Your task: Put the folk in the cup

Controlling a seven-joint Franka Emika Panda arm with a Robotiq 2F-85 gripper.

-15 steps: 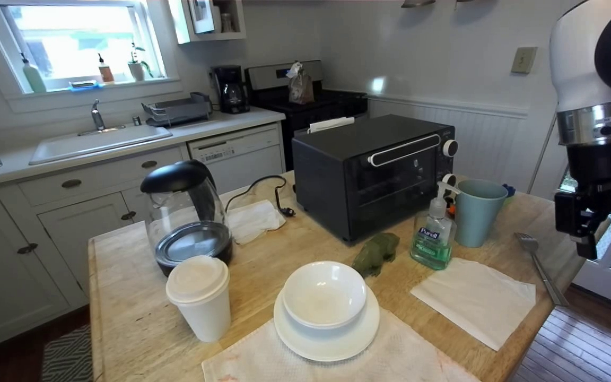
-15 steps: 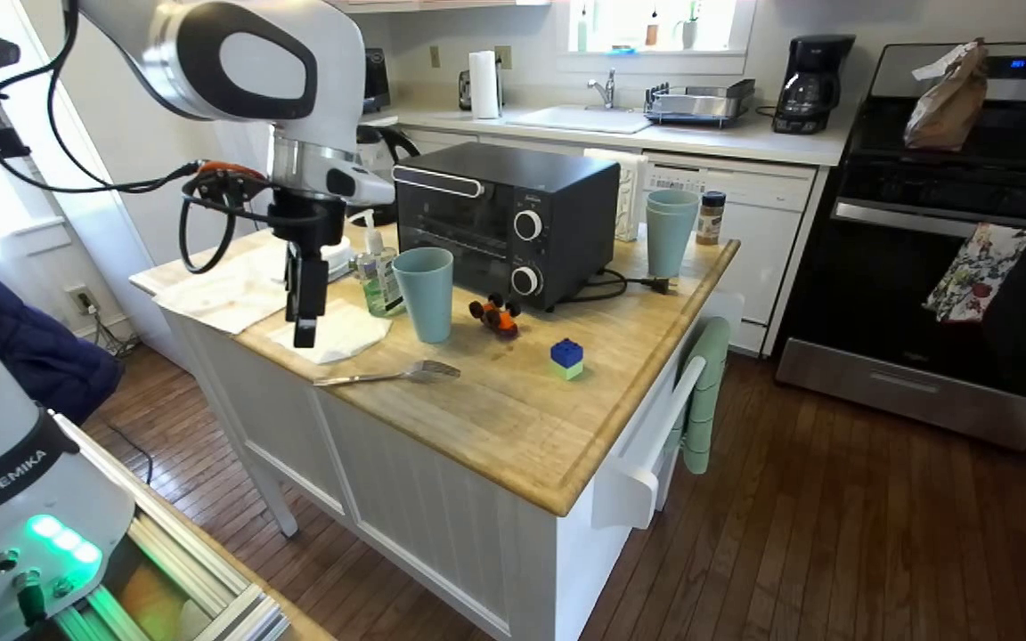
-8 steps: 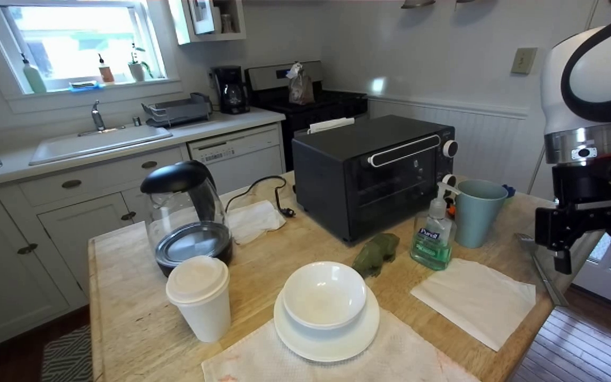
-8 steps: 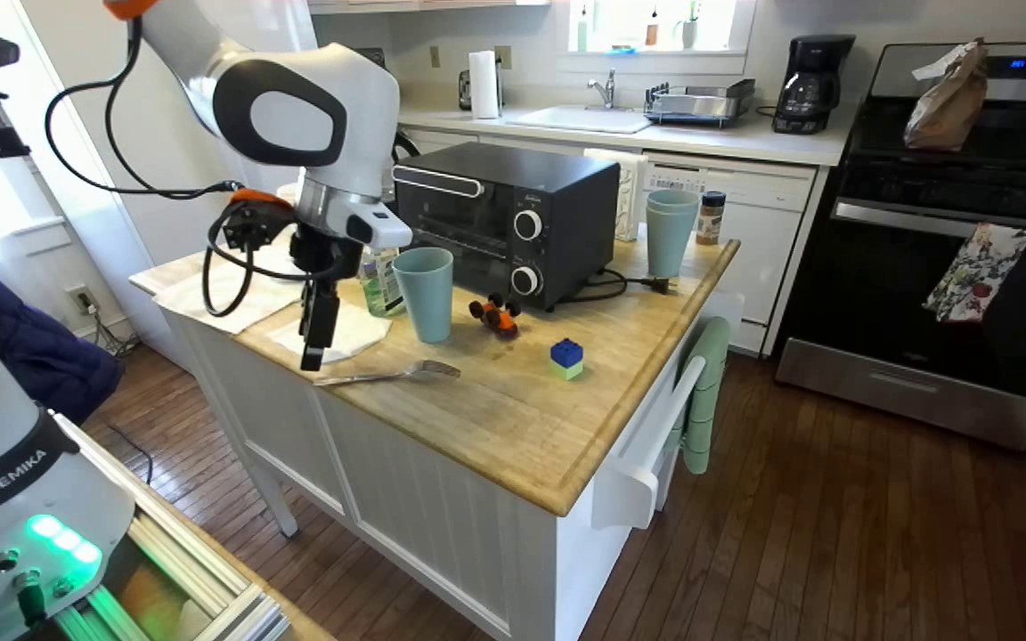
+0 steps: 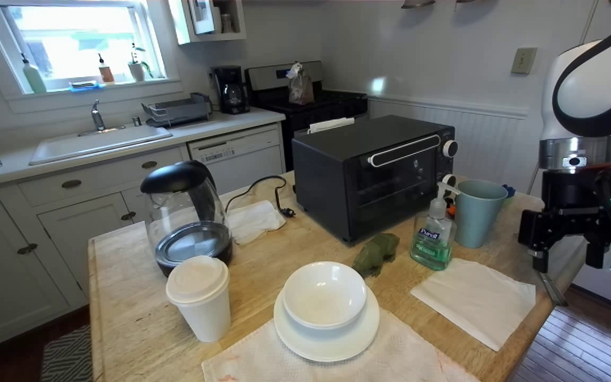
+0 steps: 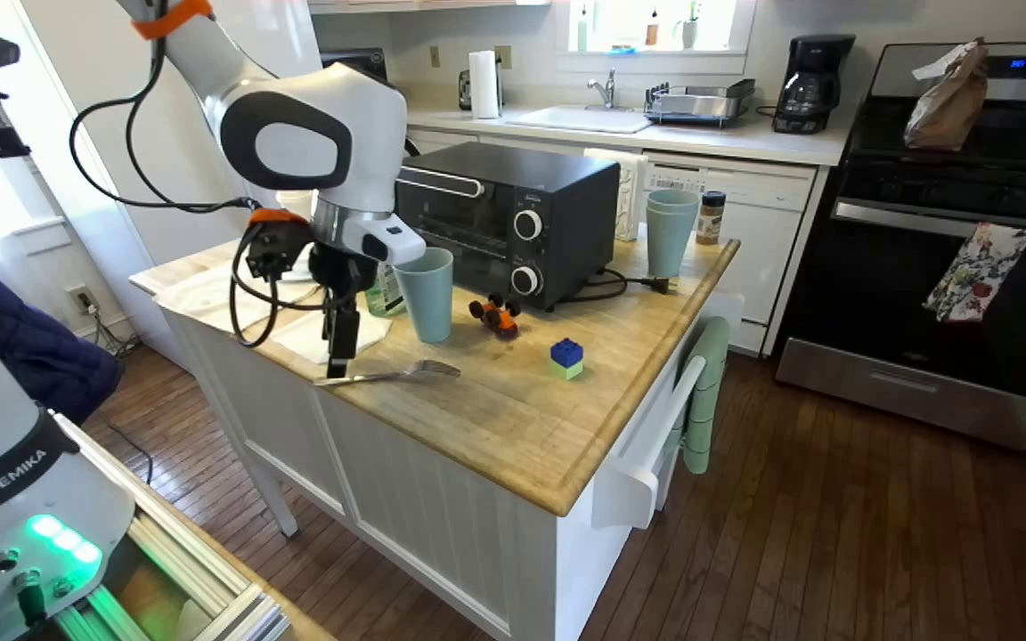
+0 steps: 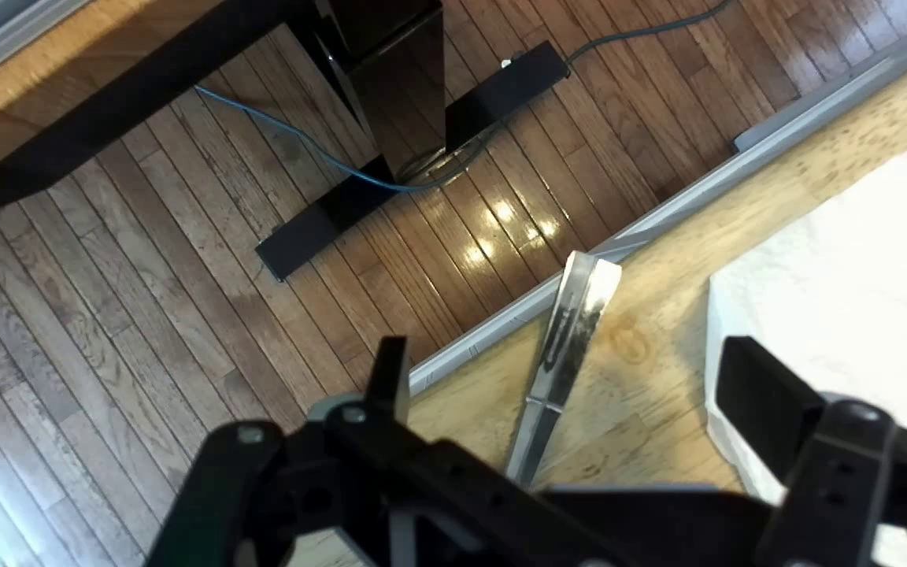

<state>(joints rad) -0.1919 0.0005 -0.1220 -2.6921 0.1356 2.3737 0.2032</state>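
Note:
The fork (image 6: 406, 369) lies flat on the wooden table near its edge, its handle end at the edge. In an exterior view its handle (image 5: 552, 291) shows while the gripper hides its head. The teal cup (image 6: 428, 298) stands upright beyond the fork; it also shows behind the sanitizer bottle in an exterior view (image 5: 479, 217). My gripper (image 5: 568, 261) is open and empty, pointing down just above the fork. In the wrist view my gripper (image 7: 571, 376) has its fingers apart on either side of the fork handle (image 7: 568, 339), not touching it; the tines are hidden.
A sanitizer bottle (image 5: 433, 239) stands beside the cup. A paper napkin (image 5: 478, 297) lies near the fork. A toaster oven (image 6: 513, 223), a toy car (image 6: 495, 316), a block (image 6: 566, 358) and stacked teal cups (image 6: 671, 233) are on the table.
My gripper has come down and moved over the fork, toward the cup's side. It stays open. The fork and the cup have not moved.

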